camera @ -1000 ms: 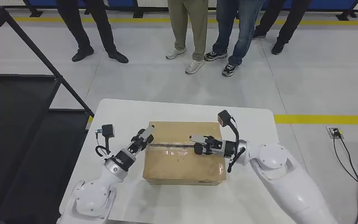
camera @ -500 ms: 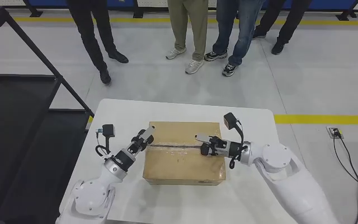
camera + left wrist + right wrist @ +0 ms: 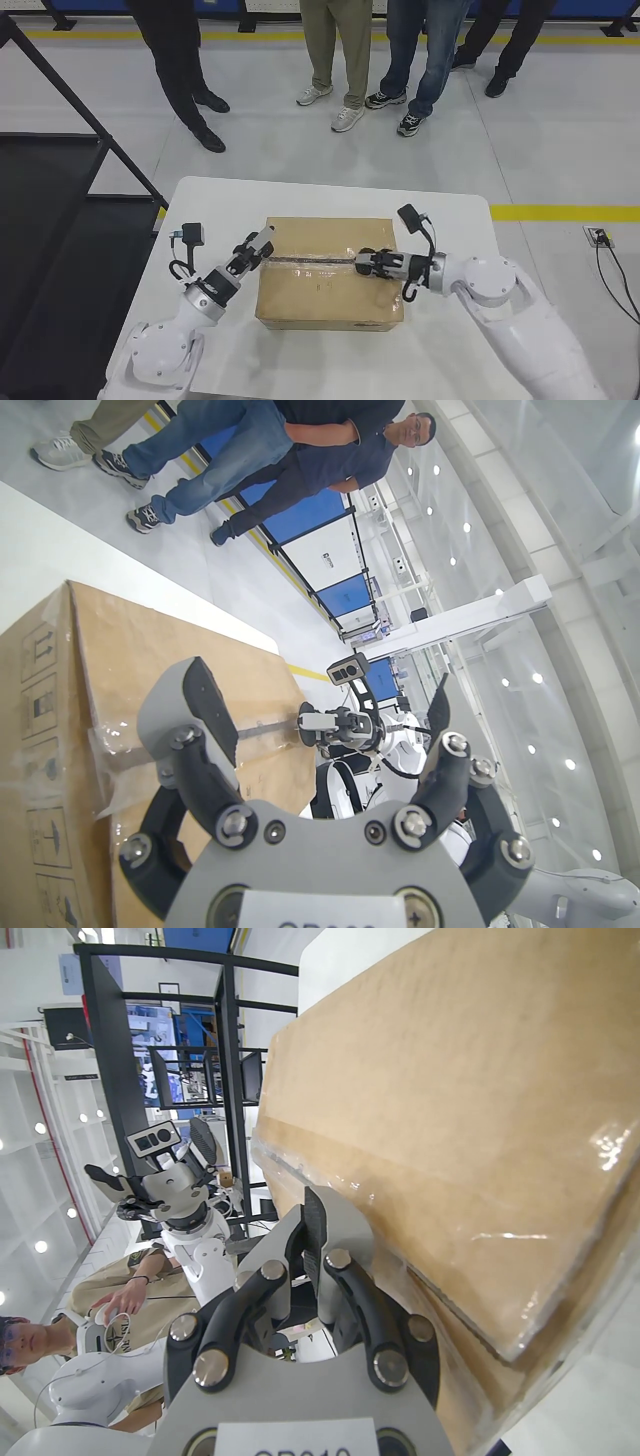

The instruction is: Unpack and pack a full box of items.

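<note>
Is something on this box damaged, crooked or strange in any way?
Only a small thing: the clear tape is wrinkled and looks partly lifted on the box end near the left hand. Nothing is spilled or askew.

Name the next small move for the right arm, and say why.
Probably press the shut right gripper down on the taped seam, to break the tape. The box is closed, and that gripper sits over the seam near the box's right end.
</note>
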{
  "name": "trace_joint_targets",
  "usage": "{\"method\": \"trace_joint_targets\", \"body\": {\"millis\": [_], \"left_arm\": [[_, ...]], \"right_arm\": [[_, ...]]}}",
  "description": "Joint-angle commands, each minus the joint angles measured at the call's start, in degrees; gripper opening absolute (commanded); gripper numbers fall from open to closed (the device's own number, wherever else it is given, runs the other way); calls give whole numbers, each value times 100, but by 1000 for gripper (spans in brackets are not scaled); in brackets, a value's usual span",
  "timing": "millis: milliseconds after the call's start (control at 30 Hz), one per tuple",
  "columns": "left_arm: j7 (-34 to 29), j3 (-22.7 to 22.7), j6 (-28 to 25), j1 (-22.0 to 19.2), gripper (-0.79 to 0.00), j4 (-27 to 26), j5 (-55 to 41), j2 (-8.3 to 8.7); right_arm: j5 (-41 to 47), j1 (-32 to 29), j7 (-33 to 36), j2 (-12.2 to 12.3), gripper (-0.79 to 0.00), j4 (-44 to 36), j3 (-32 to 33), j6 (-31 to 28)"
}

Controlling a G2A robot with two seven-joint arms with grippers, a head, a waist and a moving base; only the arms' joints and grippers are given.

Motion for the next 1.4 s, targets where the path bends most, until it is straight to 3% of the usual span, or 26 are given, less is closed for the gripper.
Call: {"method": "trace_joint_targets", "body": {"millis": [0, 367, 733, 1367], "left_arm": [[1, -3, -4, -2, 0, 5, -19, 4], [-10, 7, -9, -24, 0, 52, -83, 27], [-21, -58, -50, 21, 0, 68, -160, 57], [-78, -53, -87, -16, 0, 133, -226, 100]], "right_arm": [[-63, 18, 16, -2, -785, -12, -16, 60], [-367, 200, -201, -116, -785, -152, -375, 39], [-708, 476, -383, -228, -785, -101, -638, 897], [-1140, -83, -189, -7, -785, -689, 90, 1641]]}}
